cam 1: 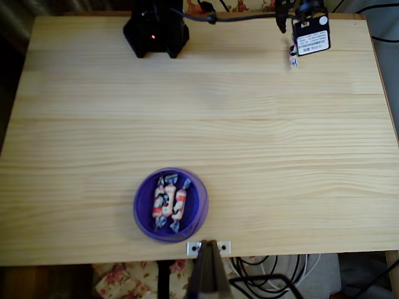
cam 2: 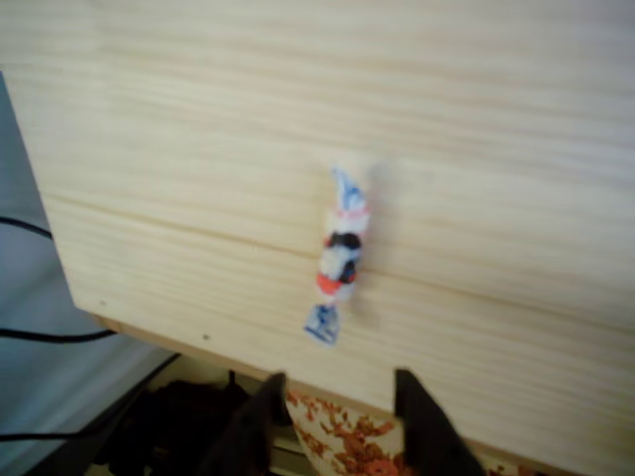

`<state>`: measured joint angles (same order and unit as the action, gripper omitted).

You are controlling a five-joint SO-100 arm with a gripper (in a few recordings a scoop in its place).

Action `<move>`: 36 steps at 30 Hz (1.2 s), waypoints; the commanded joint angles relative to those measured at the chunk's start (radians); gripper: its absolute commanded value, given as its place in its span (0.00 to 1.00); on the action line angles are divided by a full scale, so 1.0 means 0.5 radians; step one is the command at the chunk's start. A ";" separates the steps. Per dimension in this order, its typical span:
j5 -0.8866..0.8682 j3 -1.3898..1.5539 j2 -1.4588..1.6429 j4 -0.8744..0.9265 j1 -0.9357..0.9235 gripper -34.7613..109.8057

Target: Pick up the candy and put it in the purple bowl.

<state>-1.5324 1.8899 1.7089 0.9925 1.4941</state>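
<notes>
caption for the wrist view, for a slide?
Open gripper hovering near a striped candy lying on the wooden table by its edge.

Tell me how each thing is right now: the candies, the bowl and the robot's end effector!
Candy on the table: lying flat near the table edge, untouched.
Purple bowl: upright, holding three candies.
End effector: open, empty, hovering short of the loose candy.
Table: bare wood apart from these things.
</notes>
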 commanded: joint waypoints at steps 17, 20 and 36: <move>-0.853 -0.476 -0.436 0.169 -0.110 0.35; -0.862 -0.531 -0.494 0.166 -0.104 0.35; -0.954 -0.785 -0.819 0.092 -0.018 0.34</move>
<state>-1.5324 1.5585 1.2747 1.0477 1.4588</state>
